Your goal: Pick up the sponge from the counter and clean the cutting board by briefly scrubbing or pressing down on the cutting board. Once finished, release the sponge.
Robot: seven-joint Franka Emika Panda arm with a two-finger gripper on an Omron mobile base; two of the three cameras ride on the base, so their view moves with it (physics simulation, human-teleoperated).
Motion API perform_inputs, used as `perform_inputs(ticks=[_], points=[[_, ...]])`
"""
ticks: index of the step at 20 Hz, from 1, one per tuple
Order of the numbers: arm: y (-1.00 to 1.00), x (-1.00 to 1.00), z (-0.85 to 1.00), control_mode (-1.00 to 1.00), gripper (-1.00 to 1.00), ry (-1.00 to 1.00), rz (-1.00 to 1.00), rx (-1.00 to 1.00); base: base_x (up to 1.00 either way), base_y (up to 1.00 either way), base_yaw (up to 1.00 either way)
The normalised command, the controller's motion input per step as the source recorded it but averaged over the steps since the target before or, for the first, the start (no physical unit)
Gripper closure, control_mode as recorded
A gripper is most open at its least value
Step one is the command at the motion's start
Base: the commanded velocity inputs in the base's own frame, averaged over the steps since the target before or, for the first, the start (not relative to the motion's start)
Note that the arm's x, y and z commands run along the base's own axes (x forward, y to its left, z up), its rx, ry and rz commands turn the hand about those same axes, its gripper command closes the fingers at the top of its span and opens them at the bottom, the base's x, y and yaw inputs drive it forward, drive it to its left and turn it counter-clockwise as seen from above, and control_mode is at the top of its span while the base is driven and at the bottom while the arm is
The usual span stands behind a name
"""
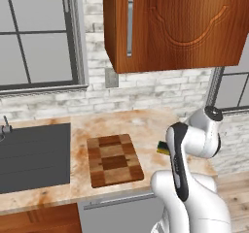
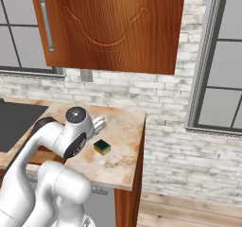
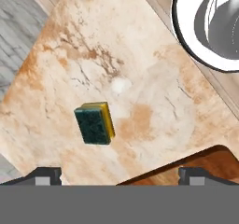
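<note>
The sponge, yellow with a dark green top, lies flat on the mottled counter, above and between my fingertips in the hand view. My gripper hovers over it, open, with nothing between the fingers. The sponge sits near the counter's right end; in the left base view my arm covers only the right part of the sponge. The checkered cutting board lies flat to the sponge's left, and its corner shows beside my right fingertip.
A dark grey sink with a faucet is set in the counter left of the board. A wooden wall cabinet hangs overhead. The counter ends at a pale edge just right of the sponge.
</note>
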Motion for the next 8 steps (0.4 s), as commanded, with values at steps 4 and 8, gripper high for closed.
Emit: perform_inputs(ticks=[4,8], points=[[0.25,-0.39,0.6,-1.0,-1.0,0.0,-0.05,0.0,0.0,0.0,0.0],[0.3,-0.34,0.53,-1.0,-1.0,0.0,-0.07,0.0,0.0,0.0,0.0]])
